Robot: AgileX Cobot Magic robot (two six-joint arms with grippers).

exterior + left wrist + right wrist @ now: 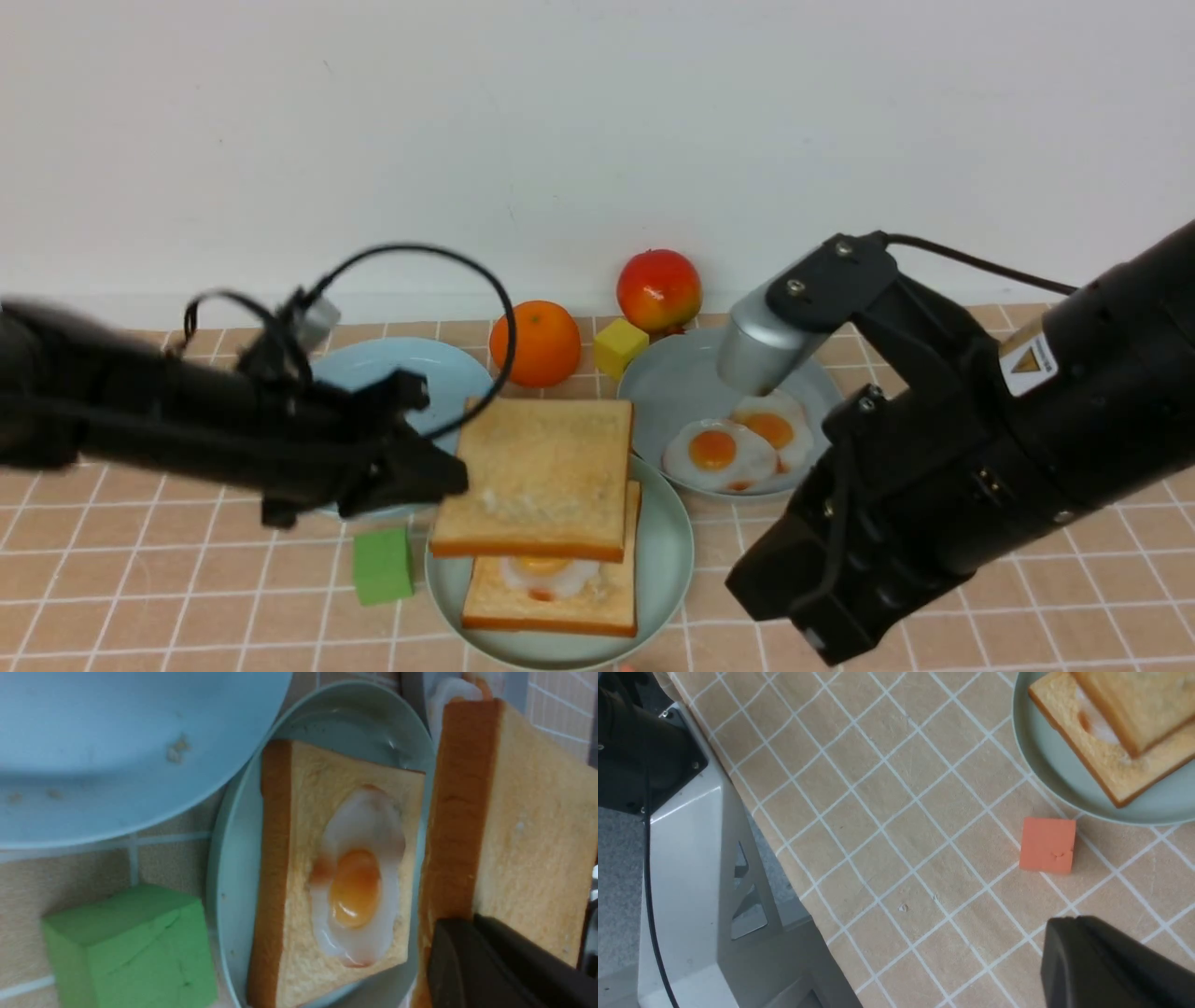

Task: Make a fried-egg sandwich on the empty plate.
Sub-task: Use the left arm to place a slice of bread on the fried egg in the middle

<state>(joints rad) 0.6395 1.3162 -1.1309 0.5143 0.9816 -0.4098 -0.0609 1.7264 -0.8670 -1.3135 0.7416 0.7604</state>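
Observation:
The mint-green plate [667,551] [233,858] carries a bread slice [560,607] [289,858] with a fried egg [546,574] [359,882] lying on it. A second bread slice [537,476] [537,835] hangs level above them, shifted toward the far side, so the egg still shows. My left gripper [457,481] [467,924] is shut on that slice's left crust. At the front right, my right gripper [1064,924] sits well above the tablecloth, jaws together and holding nothing; in the front view its fingertips are hidden under the arm.
A sky-blue plate [401,369] lies under my left arm. A grey-blue plate [672,392] holds two more eggs. Behind them are an orange [535,343], a yellow cube [620,347] and an apple [659,289]. A green block [383,565] and a salmon block [1047,844] flank the mint plate.

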